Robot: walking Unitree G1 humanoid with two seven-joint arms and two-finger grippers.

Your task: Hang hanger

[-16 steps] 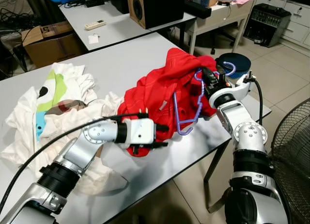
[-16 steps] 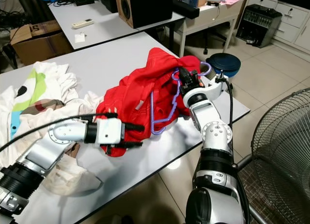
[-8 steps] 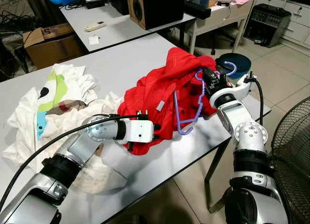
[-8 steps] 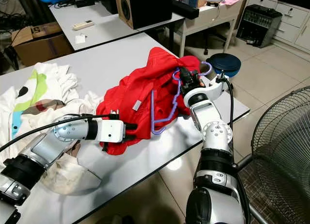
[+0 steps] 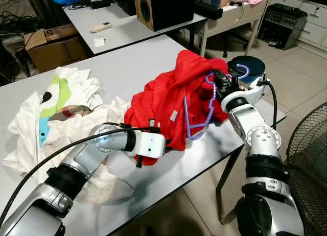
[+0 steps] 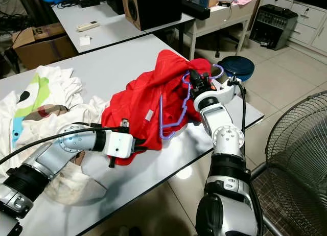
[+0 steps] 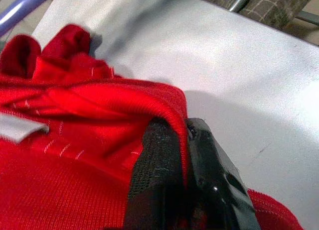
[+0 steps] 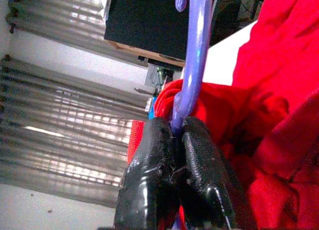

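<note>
No brand or writing reads clearly anywhere I look; the small pale tag (image 5: 174, 115) sewn on the red garment (image 5: 163, 100) is too small to make out, and the marking on the cardboard box (image 5: 53, 44) at about 10 o'clock is too small to make out.

My right gripper (image 5: 220, 83) sits at about 2 o'clock from the middle of the grey bench (image 5: 127, 62), near its far right corner. Its fingers (image 8: 192, 160) are pressed tight together on the purple hanger (image 5: 196, 113), just below the hook. The hanger's hook curls up past my wrist, while its frame runs down toward 6 o'clock, lying against the red garment and partly tucked into it.

My left gripper (image 5: 168, 144) is at roughly 6 o'clock from the garment's centre, at its lower hem. The left wrist view shows its fingers (image 7: 159, 180) closed with a fold of the red cloth pinched between them, low over the bench top. The hanger's lower end lies near this gripper, between 2 and 3 o'clock from it, apart from it.

A heap of white clothes (image 5: 56, 113) with a green and blue print sprawls at 9 o'clock, touching the red garment. A remote control (image 5: 100, 26) lies on a second bench at 11 o'clock. A fan (image 5: 309, 154) stands on the floor at 4 o'clock.
</note>
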